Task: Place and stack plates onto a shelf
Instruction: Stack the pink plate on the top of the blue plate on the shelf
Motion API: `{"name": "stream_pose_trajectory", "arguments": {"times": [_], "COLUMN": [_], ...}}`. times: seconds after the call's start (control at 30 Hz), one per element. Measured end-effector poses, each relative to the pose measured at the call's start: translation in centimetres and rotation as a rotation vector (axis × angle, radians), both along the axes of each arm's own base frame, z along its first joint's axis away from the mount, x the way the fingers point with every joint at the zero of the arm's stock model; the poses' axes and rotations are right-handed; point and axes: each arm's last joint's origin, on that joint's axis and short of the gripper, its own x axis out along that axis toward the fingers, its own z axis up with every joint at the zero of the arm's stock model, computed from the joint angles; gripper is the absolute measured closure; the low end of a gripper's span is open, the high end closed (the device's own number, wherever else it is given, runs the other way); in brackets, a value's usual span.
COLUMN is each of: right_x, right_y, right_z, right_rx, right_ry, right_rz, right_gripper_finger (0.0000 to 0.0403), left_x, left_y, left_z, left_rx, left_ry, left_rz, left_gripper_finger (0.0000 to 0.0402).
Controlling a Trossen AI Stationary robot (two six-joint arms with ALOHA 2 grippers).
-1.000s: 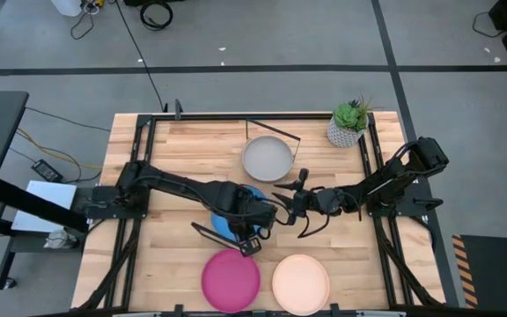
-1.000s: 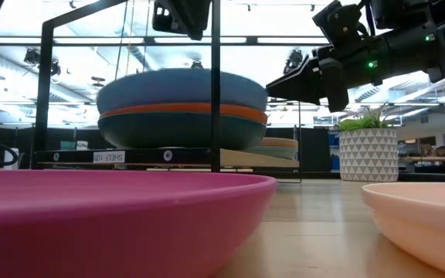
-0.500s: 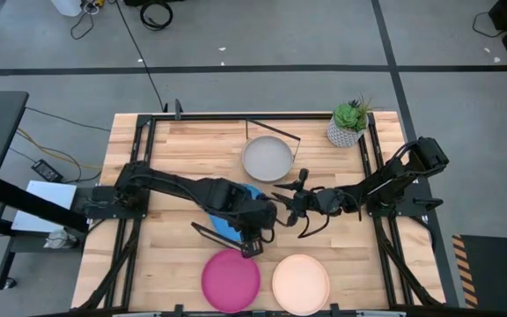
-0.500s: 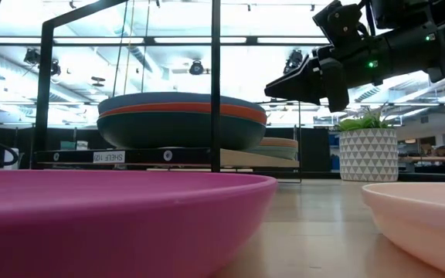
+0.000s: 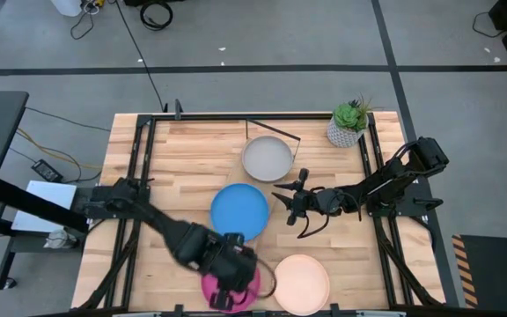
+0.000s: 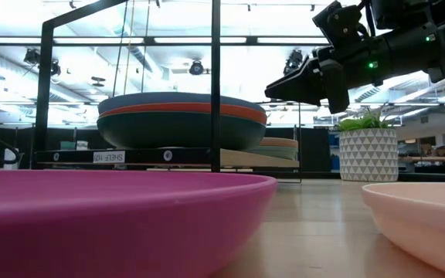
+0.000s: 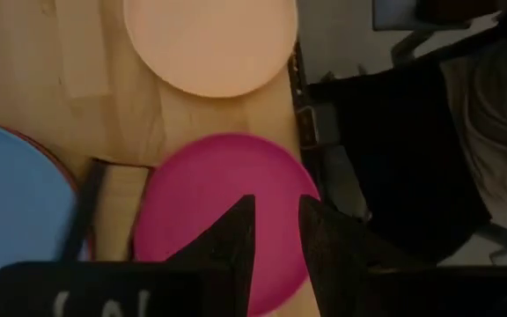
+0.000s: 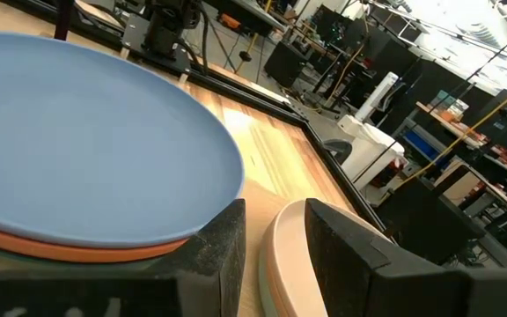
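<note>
**Left arm leaves the stack and swings to the magenta plate**

Since a second ago the left arm has pulled off the shelf stack and swung to the near edge of the tabletop [image 5: 174, 154], leaving the bright blue plate [image 5: 239, 211] uncovered on top of the pile. That pile sits on the shelf [image 6: 168, 157] at mid-table, with orange and dark teal plates showing beneath the blue one in the low view. A grey plate [image 5: 267, 158] lies farther back on the same shelf.

Still to be stacked are the magenta plate [image 5: 249, 283] and the cream plate [image 5: 300, 283], side by side on the tabletop at the near edge. The left gripper [image 7: 275, 231] now hangs over the magenta plate, its fingers a narrow gap apart and pinching nothing. My reading is that one placement is finished and this plate is the next pick.

The right gripper [image 5: 290, 207] hovers just right of the stack, fingers spread, empty. A small potted plant [image 5: 349, 123] stands at the far right corner.
</note>
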Motion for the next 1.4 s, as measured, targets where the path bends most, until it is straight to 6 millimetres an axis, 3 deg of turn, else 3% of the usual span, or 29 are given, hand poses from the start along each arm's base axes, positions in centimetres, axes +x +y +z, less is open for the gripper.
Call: {"name": "stream_pose_trajectory", "arguments": {"times": [0.23,0.47,0.97,1.4], "right_x": [0.0,0.0,0.0,0.0], "right_y": [0.0,0.0,0.0,0.0], "right_z": [0.0,0.2,0.2,0.1], "right_rx": [0.000,0.002,-0.005,0.001], "right_ry": [-0.003,-0.016,-0.015,-0.014], "right_rz": [-0.003,-0.002,-0.003,-0.004], "right_gripper_finger": [0.0277,0.0277,0.0277,0.0277], "left_x": [-3.1,-3.7,-1.5,-2.2], "left_y": [-4.3,-6.6,-8.1,-8.1], "left_z": [-0.5,-2.4,-9.8,-11.6], "left_rx": [0.065,0.143,0.330,0.381], "left_ry": [-0.031,-0.039,0.111,0.255], "left_rz": [0.016,0.066,-0.040,-0.021], "left_gripper_finger": [0.0306,0.0306,0.0305,0.0233]}}
